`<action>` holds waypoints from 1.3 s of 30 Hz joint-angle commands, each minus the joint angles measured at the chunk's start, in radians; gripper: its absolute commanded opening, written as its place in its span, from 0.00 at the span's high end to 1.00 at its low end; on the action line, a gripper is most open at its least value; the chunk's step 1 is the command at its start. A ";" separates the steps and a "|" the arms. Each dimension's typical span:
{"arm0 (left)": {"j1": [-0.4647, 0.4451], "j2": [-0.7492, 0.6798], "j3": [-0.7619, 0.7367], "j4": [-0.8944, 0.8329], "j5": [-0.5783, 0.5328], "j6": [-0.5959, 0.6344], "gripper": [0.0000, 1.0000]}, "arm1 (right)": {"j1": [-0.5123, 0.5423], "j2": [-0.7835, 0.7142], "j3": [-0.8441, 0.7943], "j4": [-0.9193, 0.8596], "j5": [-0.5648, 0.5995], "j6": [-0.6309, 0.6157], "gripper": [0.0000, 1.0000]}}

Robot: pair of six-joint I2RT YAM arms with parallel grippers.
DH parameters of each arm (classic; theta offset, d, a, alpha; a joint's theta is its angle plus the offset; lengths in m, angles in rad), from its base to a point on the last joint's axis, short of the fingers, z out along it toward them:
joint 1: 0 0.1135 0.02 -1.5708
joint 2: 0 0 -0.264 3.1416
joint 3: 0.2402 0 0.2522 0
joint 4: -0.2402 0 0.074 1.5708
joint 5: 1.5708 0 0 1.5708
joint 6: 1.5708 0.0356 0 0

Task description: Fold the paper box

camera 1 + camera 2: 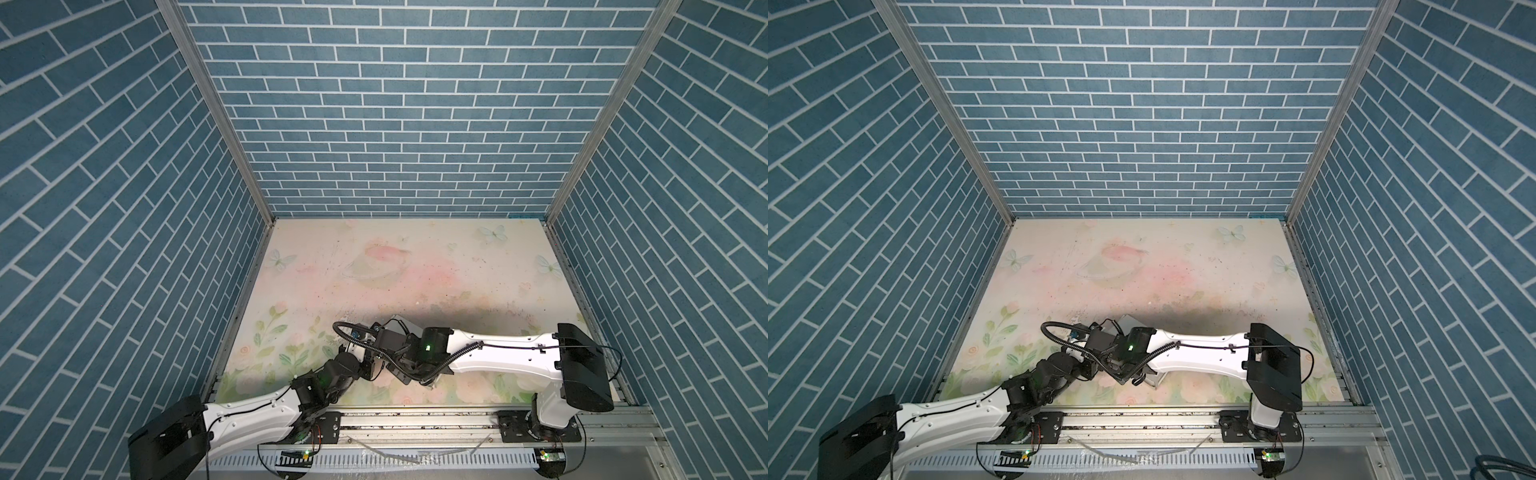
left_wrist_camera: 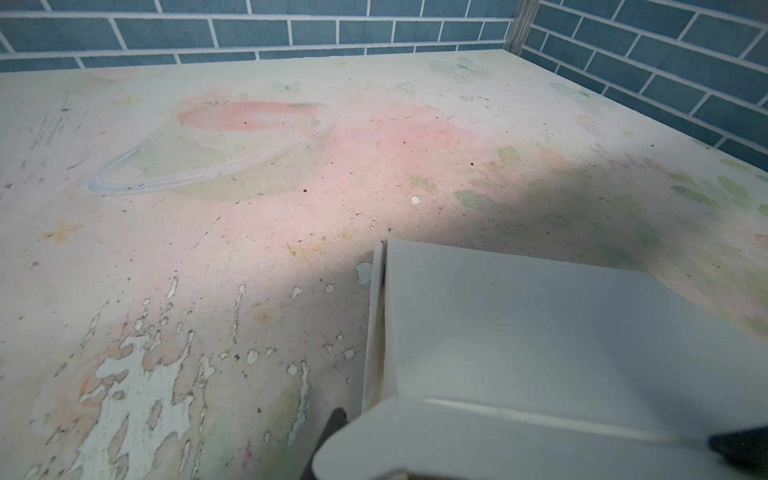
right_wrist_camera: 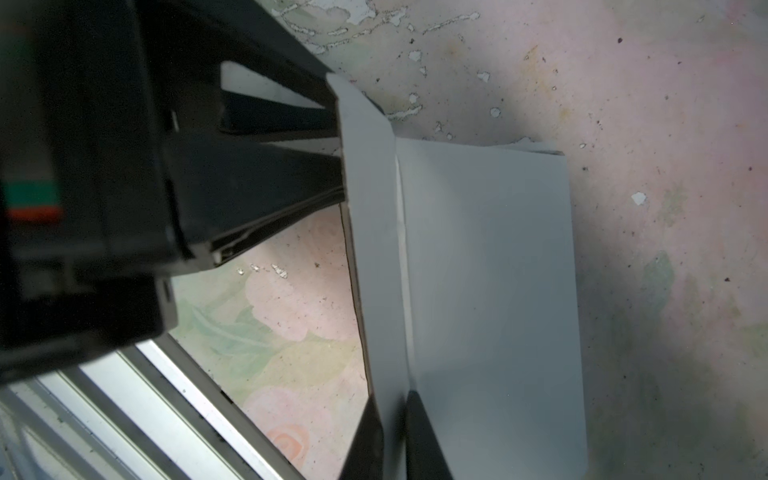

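The right gripper (image 3: 395,434) has its two fingers close together, and the fold of a narrow side flap (image 3: 374,249) of the paper box (image 3: 490,270) is pinched between them, so it holds the box by this flap. The left gripper (image 3: 334,145) meets the same flap at the other end. Its jaws stand a little apart, and I see no real pinch there. The box is white, partly folded, and lies on the flower-printed table (image 1: 415,257) near the front middle, under both wrists. In a top view only a corner of the box (image 1: 400,321) shows behind the arms. The risk, in my opinion, is that one thin pinch is not enough. If the right gripper pulls or turns, the light box can slide, or the flap can bend away from its crease line. The flap may also spring open. The two grippers are very near, so a small wrong move can make them touch.
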State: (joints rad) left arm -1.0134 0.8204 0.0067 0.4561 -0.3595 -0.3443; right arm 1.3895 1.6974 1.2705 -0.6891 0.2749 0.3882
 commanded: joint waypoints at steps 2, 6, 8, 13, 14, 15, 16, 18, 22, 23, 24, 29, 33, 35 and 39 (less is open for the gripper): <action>-0.005 -0.080 -0.030 -0.110 -0.024 -0.014 0.68 | -0.001 0.015 -0.044 0.001 0.000 0.034 0.89; -0.005 -0.169 -0.030 -0.202 -0.040 -0.033 0.65 | -0.003 0.017 -0.059 0.009 0.005 0.035 0.89; -0.005 -0.207 -0.027 -0.227 -0.048 -0.037 0.64 | -0.004 0.014 -0.067 0.013 0.006 0.035 0.89; -0.005 -0.214 -0.021 -0.250 -0.074 -0.059 0.63 | -0.020 -0.013 -0.111 0.040 0.001 0.037 0.89; -0.005 -0.208 -0.016 -0.254 -0.078 -0.062 0.62 | -0.026 -0.020 -0.125 0.048 -0.005 0.035 0.88; -0.005 -0.202 -0.012 -0.257 -0.082 -0.067 0.62 | -0.030 -0.027 -0.136 0.056 -0.010 0.034 0.88; -0.005 -0.191 -0.005 -0.260 -0.088 -0.066 0.62 | -0.036 -0.033 -0.146 0.062 -0.017 0.034 0.89; -0.004 -0.176 0.014 -0.271 -0.100 -0.068 0.61 | -0.046 -0.037 -0.161 0.070 -0.033 0.030 0.88; -0.004 -0.124 0.063 -0.304 -0.134 -0.079 0.59 | -0.057 -0.024 -0.174 0.079 -0.056 0.026 0.84; -0.003 -0.113 0.077 -0.316 -0.140 -0.083 0.58 | -0.059 -0.021 -0.176 0.083 -0.063 0.026 0.83; 0.000 -0.103 0.088 -0.325 -0.142 -0.086 0.58 | -0.060 -0.018 -0.178 0.089 -0.069 0.026 0.82; 0.039 -0.048 0.148 -0.363 -0.121 -0.089 0.57 | -0.072 -0.010 -0.194 0.132 -0.127 0.026 0.72; 0.135 -0.013 0.185 -0.379 -0.008 -0.091 0.57 | -0.095 -0.009 -0.227 0.170 -0.179 0.037 0.67; 0.184 -0.004 0.203 -0.383 0.052 -0.085 0.57 | -0.110 -0.016 -0.249 0.195 -0.199 0.044 0.63; 0.230 0.013 0.242 -0.394 0.111 -0.060 0.57 | -0.137 -0.055 -0.295 0.246 -0.227 0.071 0.58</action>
State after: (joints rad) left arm -0.8089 0.8242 0.2092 0.0921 -0.3256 -0.4255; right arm 1.2724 1.6676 1.0294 -0.4732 0.0856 0.4175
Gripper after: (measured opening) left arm 0.429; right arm 0.412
